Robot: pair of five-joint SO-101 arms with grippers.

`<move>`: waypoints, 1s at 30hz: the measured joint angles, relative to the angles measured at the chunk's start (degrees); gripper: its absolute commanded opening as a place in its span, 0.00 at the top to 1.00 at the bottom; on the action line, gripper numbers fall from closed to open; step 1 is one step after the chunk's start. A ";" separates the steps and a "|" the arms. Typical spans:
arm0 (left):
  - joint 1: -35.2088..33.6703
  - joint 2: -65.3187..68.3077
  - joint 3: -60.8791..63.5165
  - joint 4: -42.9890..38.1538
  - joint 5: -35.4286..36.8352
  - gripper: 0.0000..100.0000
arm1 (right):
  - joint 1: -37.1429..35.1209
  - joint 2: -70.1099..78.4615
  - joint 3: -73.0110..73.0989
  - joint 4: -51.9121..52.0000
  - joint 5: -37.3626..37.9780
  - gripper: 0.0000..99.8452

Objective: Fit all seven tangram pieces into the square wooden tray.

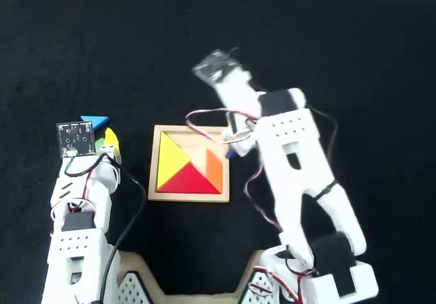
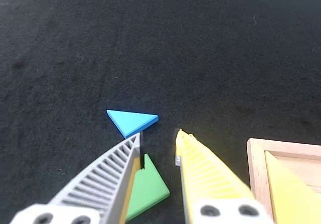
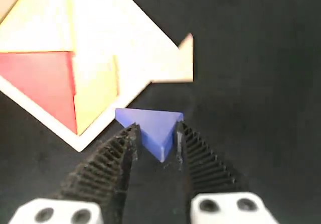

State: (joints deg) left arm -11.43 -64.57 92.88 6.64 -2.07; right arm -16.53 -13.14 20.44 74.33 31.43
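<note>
Pinching the dark-blue triangle (image 3: 150,124) just beside the tray (image 1: 187,196) — right tool (image 3: 156,128); left tool (image 2: 158,134) parted, empty.

Three pieces (image 1: 170,159) lie inside the tray (image 1: 189,196).

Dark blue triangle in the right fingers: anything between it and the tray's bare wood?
Only the tray's raised rim: the dark blue triangle sits just outside it, and no other piece lies in between.

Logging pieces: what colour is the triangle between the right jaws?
Dark blue triangle, right wrist view.
</note>
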 measured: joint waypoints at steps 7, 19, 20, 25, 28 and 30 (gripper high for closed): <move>0.00 0.00 0.00 0.00 0.00 0.88 | -6.07 6.33 -1.32 -1.58 11.34 0.90; 0.00 0.00 0.00 0.00 0.00 0.88 | 1.14 16.18 -21.36 10.99 21.54 0.90; 0.00 0.00 0.00 0.00 0.00 0.88 | 1.85 16.18 -21.54 11.16 21.63 0.90; 0.00 0.00 0.00 0.00 0.00 0.88 | 2.99 17.67 -21.63 10.37 20.40 0.90; 0.44 0.00 0.00 0.00 0.00 0.88 | 2.99 19.96 -19.78 4.31 14.51 0.90; 0.97 0.00 0.00 0.00 0.00 0.88 | 2.46 21.98 -17.23 -0.70 10.37 0.88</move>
State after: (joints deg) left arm -10.46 -64.57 92.88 6.64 -2.07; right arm -14.07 8.84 3.21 73.63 41.80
